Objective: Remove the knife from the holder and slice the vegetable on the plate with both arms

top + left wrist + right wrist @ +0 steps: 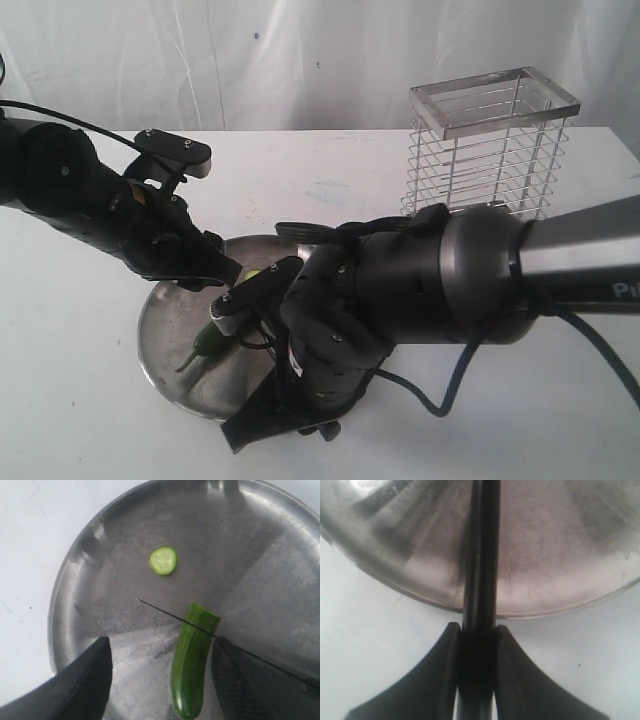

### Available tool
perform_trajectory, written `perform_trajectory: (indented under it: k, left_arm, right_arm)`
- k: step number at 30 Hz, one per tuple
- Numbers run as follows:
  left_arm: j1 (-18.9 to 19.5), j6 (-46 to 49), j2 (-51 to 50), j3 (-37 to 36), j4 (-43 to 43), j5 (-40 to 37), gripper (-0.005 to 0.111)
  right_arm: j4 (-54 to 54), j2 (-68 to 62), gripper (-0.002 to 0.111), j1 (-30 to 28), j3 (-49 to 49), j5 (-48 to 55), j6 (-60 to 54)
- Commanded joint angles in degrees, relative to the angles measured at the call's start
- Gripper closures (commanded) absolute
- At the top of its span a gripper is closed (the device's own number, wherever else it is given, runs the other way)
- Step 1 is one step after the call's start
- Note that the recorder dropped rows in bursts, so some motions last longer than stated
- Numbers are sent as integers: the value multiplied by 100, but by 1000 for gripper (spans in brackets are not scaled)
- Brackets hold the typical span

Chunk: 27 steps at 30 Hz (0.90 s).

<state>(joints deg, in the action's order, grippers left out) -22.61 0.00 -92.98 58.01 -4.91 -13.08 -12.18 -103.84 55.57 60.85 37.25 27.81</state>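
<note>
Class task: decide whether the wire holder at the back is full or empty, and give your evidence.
Empty. The holder shows only bare wires with the backdrop visible through them; the knife is out, clamped in the right gripper.

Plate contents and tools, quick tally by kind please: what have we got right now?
Cut round green slice: 1
Remaining green vegetable body: 1
Slim black knife: 1
Round shiny steel plate: 1
Silver wire holder: 1
Total: 5

White letters "Pi", cut off by the frame edge, stand on the right arm's grey tube.
</note>
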Motion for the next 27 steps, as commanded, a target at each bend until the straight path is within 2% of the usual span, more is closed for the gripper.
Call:
perform_trajectory:
  k: [1,13,27]
  left_arm:
    - [18,0,21,-34,-99,-47,45]
    - [18,-35,21,-34,-164,-32,45]
    - [18,-35,21,-34,-164,-32,45]
  right_arm:
    - [9,27,108,-116,44,-74,-73]
    - [758,16,108,-333,112,-382,-432]
    - [752,-280,108,-381,442,-242,-513]
